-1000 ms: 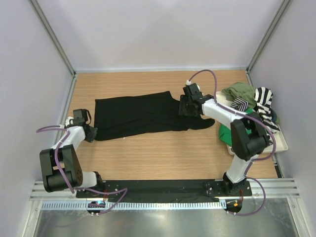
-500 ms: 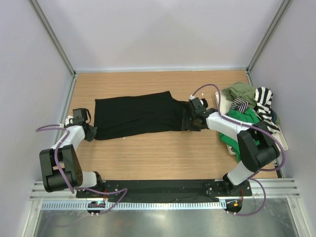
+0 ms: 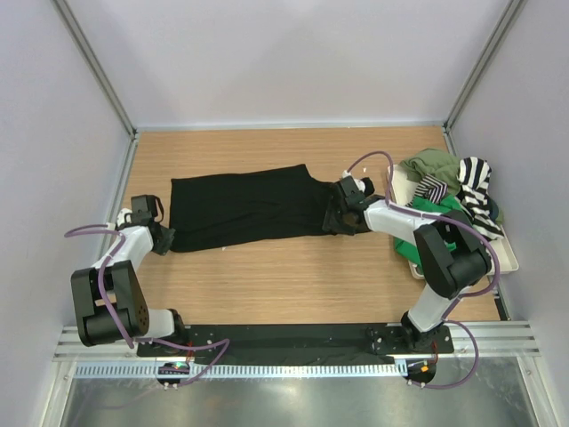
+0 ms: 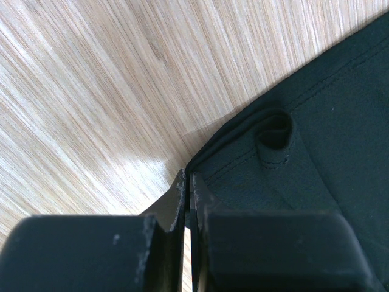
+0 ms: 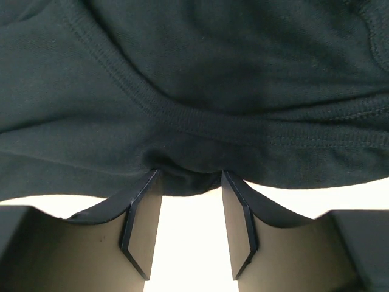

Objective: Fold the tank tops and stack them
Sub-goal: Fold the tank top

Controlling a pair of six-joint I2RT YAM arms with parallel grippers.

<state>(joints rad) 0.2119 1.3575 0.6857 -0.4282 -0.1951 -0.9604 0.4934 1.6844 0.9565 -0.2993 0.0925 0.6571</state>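
The left pincer (image 4: 187, 182) is clenching tight, its two fingers pressed together with only a hairline between them. It is pinching the near left corner of the black tank top (image 3: 249, 206), right at the stitched hem. Just beyond the fingertips the hem is curling up into a small rolled pucker, and past it the cloth is lying smooth. To the left of that corner the bare wooden table (image 3: 293, 276) is showing.

The right pincer (image 5: 188, 176) is standing with its jaws partway apart. It is closing on a gathered fold of the same garment's edge, the cloth touching both fingertips and dipping between them. A ribbed seam is running across just beyond the tips, and the fabric is puckering toward the jaws.

From above, the black tank top is lying stretched lengthwise from left to right across the middle of the table. Its wide end is sitting at the left and its narrower end is bunching under the right pincer. The left arm is reaching in from the left edge and the right arm is coming across from the right.

Further right, a white tray (image 3: 507, 253) is sitting at the table's right edge. It is holding a loose heap of the other garments. The olive tank top (image 3: 431, 165) is lying at the far left of the heap and the striped tank top (image 3: 476, 182) is draping to its right. The green tank top (image 3: 436, 209) is spreading beneath them toward the near side.
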